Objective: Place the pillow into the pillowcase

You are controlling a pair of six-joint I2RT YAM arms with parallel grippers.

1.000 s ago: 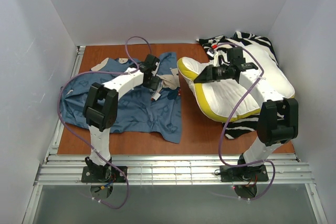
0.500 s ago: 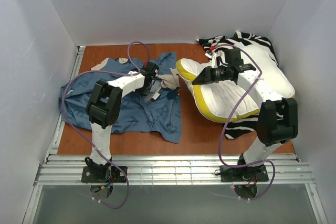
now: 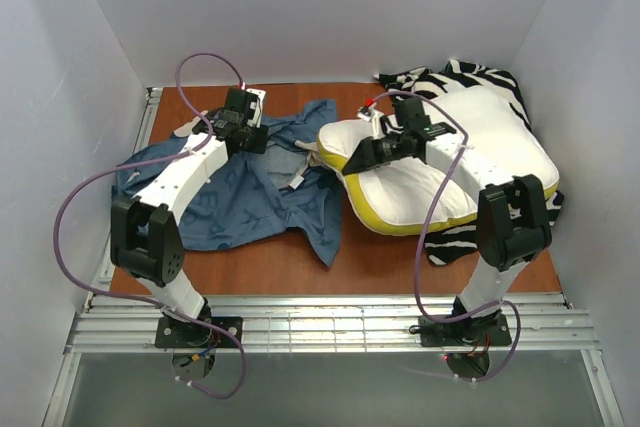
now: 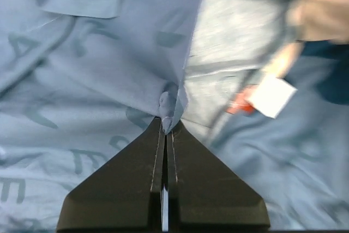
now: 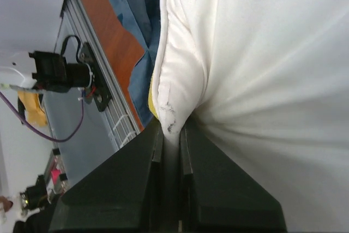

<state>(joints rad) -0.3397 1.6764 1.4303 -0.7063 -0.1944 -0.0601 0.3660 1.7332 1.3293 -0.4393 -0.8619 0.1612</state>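
The blue pillowcase lies rumpled on the left of the brown table. My left gripper is over its back part, shut on a pinched fold of the blue fabric, which rises in a ridge from the fingertips. The plump white pillow with a yellow edge lies on the right. Its left end touches the pillowcase's right edge. My right gripper is shut on that end, with a tuck of white pillow squeezed between its fingers.
A zebra-striped cloth lies under and behind the pillow and shows again at its near side. White walls close in three sides. A metal rail runs along the near edge. Purple cables loop off both arms.
My left gripper shut on the pillowcase fabric and pulled it toward the back left. My right gripper, still shut, dragged the pillow's end left toward the pillowcase.
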